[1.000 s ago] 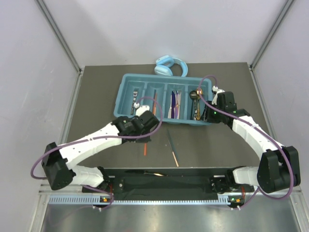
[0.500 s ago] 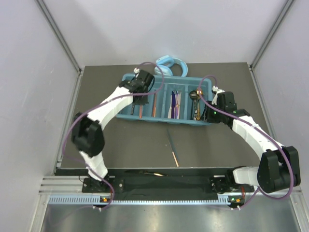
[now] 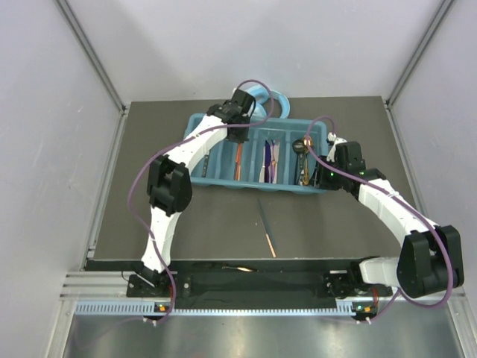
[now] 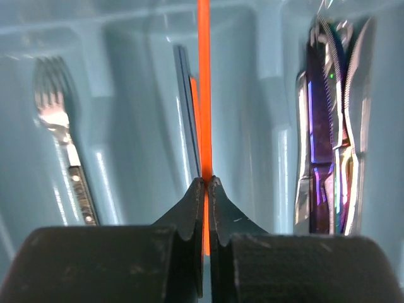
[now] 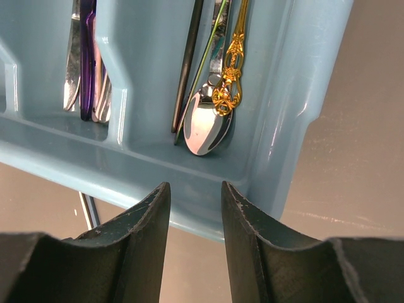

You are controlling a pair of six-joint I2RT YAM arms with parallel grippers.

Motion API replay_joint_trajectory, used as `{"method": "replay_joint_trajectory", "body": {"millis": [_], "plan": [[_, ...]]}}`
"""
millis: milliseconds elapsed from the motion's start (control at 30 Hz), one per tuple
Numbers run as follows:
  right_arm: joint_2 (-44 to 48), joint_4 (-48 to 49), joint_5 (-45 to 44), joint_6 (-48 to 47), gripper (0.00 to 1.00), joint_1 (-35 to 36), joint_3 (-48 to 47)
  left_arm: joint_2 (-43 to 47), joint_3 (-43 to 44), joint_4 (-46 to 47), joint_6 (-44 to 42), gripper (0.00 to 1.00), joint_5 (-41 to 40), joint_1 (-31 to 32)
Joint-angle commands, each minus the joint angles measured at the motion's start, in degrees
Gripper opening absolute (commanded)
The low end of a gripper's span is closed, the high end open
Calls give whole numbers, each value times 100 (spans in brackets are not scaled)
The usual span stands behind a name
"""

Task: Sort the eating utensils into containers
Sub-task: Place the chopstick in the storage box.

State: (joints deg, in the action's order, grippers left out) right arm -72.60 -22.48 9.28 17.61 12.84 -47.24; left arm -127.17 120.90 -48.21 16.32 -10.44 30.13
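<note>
My left gripper (image 4: 204,184) is shut on an orange chopstick (image 4: 204,88), held lengthwise over the second compartment of the teal tray (image 4: 132,76). A second stick (image 4: 185,107) lies under it. A silver fork (image 4: 53,117) rests in the compartment to the left, and purple and silver knives (image 4: 327,145) in the one to the right. From above, the left gripper (image 3: 240,136) hangs over the tray's (image 3: 195,123) far side. My right gripper (image 5: 196,189) is open and holds nothing, just short of the tray's near right rim (image 5: 158,167). Beyond that rim lie a silver spoon (image 5: 205,126) and a gold spoon (image 5: 231,69).
Light blue headphones (image 3: 270,98) lie behind the tray, partly hidden by the left arm. A thin dark stick with an orange tip (image 3: 267,233) lies on the dark table in front of the tray. Grey walls enclose the table on three sides.
The left arm has swung from the table in front of the tray up and over to the tray's far side, carrying the orange chopstick. The right arm has not moved.
</note>
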Motion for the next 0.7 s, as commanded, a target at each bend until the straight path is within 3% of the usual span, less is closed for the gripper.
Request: {"method": "replay_joint_trajectory", "body": {"millis": [0, 300, 433, 667], "plan": [[-9, -187, 21, -20, 38, -80, 93, -106, -338, 65, -41, 0, 252, -16], [-26, -204, 13, -20, 39, -71, 101, -492, -226, 101, -76, 1, 314, -16], [-26, -204, 13, -20, 39, -63, 119, -449, -198, 110, -58, 25, 236, -16], [-35, -213, 13, -20, 39, -71, 110, 147, -339, 294, -6, 38, -134, -16]]}}
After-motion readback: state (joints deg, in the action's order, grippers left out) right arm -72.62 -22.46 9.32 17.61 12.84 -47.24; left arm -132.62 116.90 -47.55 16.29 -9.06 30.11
